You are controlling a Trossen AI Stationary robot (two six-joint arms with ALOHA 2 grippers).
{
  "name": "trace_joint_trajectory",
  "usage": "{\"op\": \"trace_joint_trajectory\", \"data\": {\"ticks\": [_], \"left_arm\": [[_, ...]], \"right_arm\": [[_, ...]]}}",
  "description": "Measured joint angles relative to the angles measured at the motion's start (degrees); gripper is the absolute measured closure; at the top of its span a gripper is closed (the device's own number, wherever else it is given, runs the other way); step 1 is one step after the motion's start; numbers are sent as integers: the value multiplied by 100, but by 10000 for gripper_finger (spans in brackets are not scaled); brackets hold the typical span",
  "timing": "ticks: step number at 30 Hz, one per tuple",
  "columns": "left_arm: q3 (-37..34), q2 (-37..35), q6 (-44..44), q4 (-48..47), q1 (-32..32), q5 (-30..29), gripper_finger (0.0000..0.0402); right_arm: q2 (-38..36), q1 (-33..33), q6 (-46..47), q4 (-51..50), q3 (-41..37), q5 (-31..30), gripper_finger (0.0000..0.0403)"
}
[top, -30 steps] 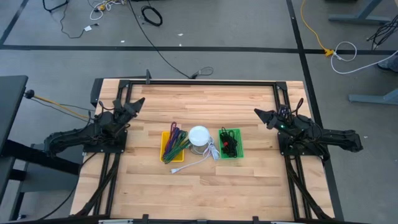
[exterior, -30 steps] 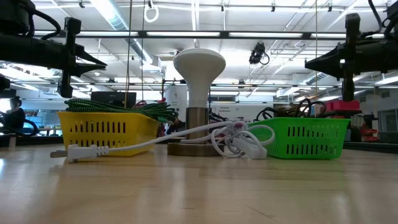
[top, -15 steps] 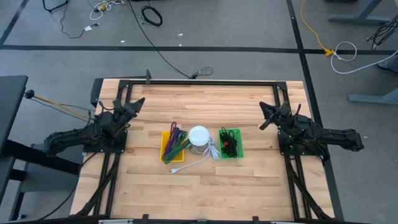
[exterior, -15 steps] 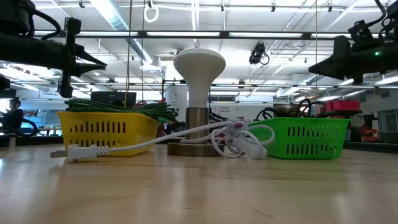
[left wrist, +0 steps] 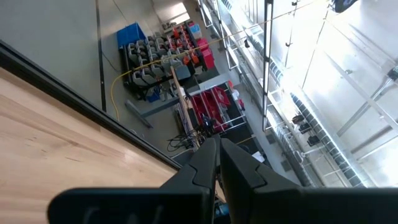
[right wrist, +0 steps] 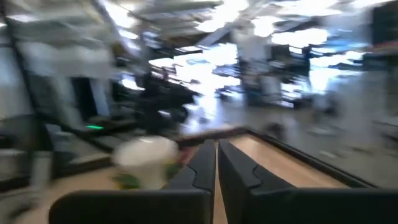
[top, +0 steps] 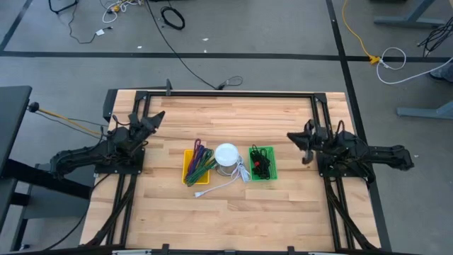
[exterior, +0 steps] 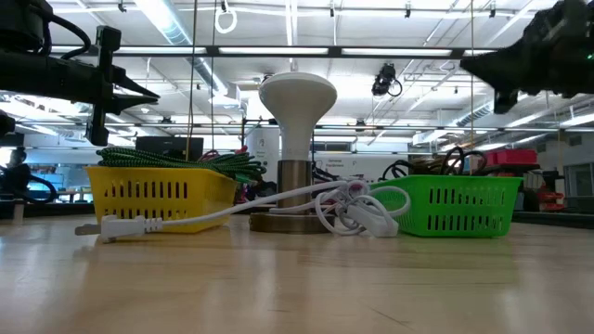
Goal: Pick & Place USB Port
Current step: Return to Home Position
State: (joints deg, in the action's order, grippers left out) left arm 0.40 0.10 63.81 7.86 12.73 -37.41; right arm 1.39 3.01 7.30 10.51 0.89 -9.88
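At mid-table stand a yellow basket (top: 197, 164) of coloured cables, a white-headed lamp (top: 226, 154) and a green basket (top: 262, 163) of dark cables. A white cord (exterior: 232, 211) runs from the lamp's foot, and its white plug end (exterior: 119, 225) lies flat on the wood in front of the yellow basket. My left gripper (top: 157, 115) hovers shut, high over the table's left side. My right gripper (top: 291, 137) hovers shut over the right side, pointing level toward the table's left side. Neither touches anything.
A black frame rail (top: 226, 93) runs along the table's far edge, and arm mounts stand at both sides. Bare wood lies in front of the baskets toward the near edge (top: 226, 219). Beyond the table is a workshop with shelves and floor cables.
My right gripper has rolled about its own axis and swung its tip a little toward the near edge, staying shut and high above the table. The baskets, lamp and cord have not moved.
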Motion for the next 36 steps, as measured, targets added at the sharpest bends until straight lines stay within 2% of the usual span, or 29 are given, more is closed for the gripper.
{"op": "trace_joint_trajectory", "data": {"ticks": [4,6,9,13,15,20,36], "left_arm": [[0,0,0,0,-7,0,376],[0,0,0,0,-9,0,376],[0,0,1,0,-9,2,376],[0,0,0,1,-9,0,376],[0,0,0,0,-9,1,376],[0,0,0,2,-9,1,376],[0,4,0,2,-18,1,376]], "right_arm": [[-4,-145,-291,180,0,1146,381],[-3,-189,-583,180,0,1475,381],[-4,-210,-835,-71,2,1458,381],[7,-210,-612,-779,0,818,381],[22,-208,-408,-990,0,695,381],[205,-215,-621,-996,0,1089,381],[269,-209,-628,-1004,0,974,381]]}}
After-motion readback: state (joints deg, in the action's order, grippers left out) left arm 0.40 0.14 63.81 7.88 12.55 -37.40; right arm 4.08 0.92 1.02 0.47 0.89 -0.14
